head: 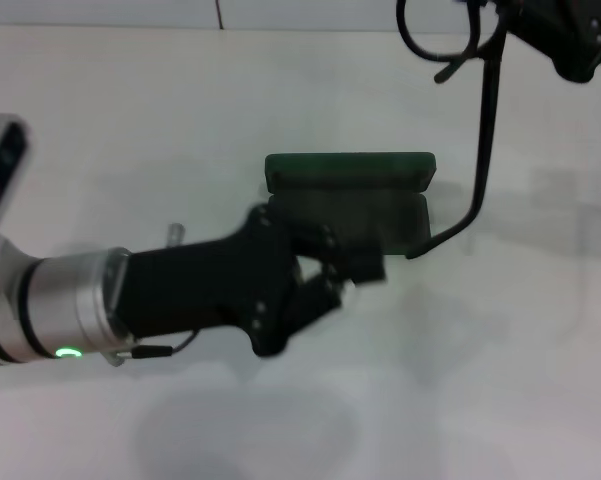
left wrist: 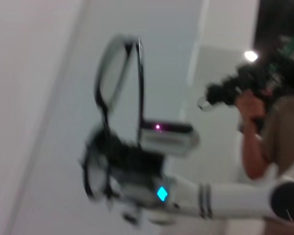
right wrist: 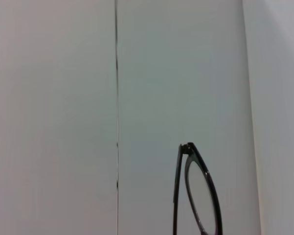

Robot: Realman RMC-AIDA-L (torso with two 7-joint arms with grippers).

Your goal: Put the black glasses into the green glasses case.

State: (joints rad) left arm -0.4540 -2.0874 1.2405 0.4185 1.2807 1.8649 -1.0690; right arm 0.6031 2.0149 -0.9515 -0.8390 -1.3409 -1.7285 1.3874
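While your right gripper point(head: 570, 40) sits in the upper right of the head view, the glasses point(head: 477, 150) hang from it, clamped in its fingers near the frame front. One thin, slightly curved black temple drops almost straight down, its tip just beside the right end of the case point(head: 350, 195). You see that dark green, round-cornered case open at frame centre on the white table point(head: 500, 380), long axis running left to right. Your left gripper point(head: 325, 270) reaches in from the lower left, its fingers closed in the air.
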